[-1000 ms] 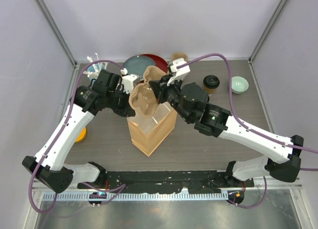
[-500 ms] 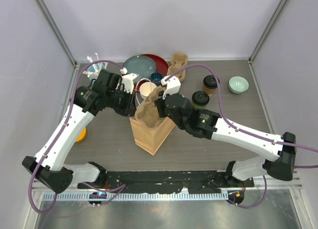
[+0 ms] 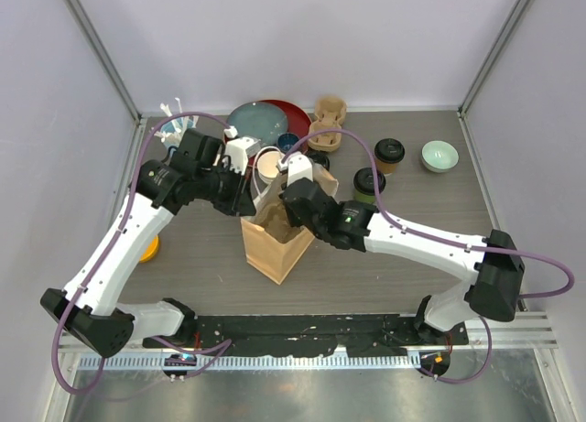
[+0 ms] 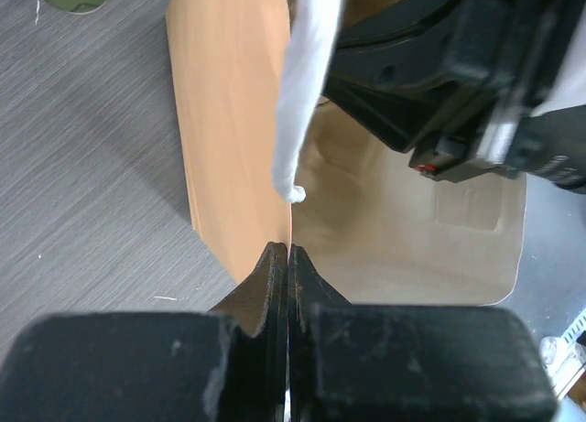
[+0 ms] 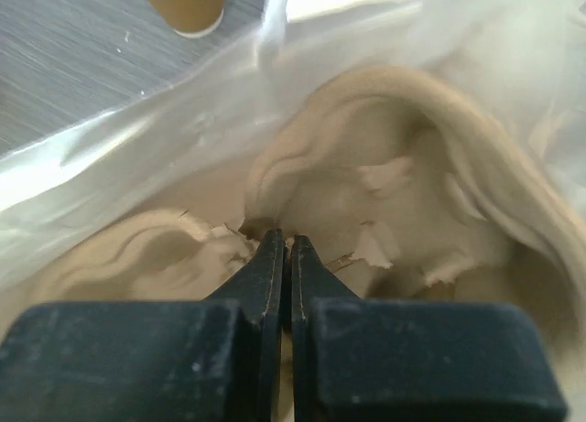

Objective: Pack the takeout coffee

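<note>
Downward, right arm [image 3: 412, 239] reaches into the bag [image 3: 273, 250], jaws gripping carrier [image 5: 385, 147].

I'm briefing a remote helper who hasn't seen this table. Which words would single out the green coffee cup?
Find the brown bag mid-table. Right of it, beside the right arm, stands the green cup with a black lid. The other lidded cup, further back and right, has brown sides.

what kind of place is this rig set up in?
Likely a lab enclosure staged as a takeout counter: blank panel walls, brown paper bag, lidded coffee cups, pulp cup carriers.
</note>
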{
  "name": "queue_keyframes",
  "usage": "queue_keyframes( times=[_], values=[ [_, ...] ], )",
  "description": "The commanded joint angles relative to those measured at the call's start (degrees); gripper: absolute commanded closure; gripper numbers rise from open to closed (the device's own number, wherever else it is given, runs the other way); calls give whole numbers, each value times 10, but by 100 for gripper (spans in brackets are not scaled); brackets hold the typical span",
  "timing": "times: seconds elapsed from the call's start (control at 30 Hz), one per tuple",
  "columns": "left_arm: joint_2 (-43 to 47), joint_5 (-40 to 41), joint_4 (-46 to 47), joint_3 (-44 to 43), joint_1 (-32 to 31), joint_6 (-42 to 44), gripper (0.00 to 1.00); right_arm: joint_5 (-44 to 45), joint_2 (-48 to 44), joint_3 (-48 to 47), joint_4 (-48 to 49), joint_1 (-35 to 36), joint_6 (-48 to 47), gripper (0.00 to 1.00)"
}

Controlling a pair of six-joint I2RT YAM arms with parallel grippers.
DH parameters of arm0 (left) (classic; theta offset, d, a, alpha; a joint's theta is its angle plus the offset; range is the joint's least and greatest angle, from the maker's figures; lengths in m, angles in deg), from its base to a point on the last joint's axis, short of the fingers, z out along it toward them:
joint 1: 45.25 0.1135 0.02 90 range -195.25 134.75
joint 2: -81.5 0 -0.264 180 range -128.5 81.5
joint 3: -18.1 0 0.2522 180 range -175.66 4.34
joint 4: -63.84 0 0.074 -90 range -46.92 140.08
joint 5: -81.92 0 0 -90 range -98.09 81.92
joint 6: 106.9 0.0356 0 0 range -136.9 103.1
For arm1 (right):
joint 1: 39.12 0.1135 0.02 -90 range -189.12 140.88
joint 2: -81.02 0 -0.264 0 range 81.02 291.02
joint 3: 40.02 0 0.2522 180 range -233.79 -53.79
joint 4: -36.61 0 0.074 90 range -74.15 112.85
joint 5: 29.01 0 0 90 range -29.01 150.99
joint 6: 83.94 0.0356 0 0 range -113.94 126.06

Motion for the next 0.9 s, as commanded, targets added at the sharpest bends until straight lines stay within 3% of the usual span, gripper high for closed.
queue_keyframes(
  times=[0.0,0.23,0.47,0.63,0.87],
  values=[
    [5,-9,35,-4,-2,4,100,8,-6,12,17,0,-11,99],
    [-9,7,53,-5,5,-33,100,-3,-7,-7,-8,10,39,99],
    [-21,-27,65,-2,5,-45,100,-40,37,-10,0,0,72,99],
    [-20,-35,73,16,16,-56,100,-67,52,16,29,0,47,99],
    [-16,28,83,9,39,-46,100,-98,35,62,-6,-1,-17,99]
  ],
)
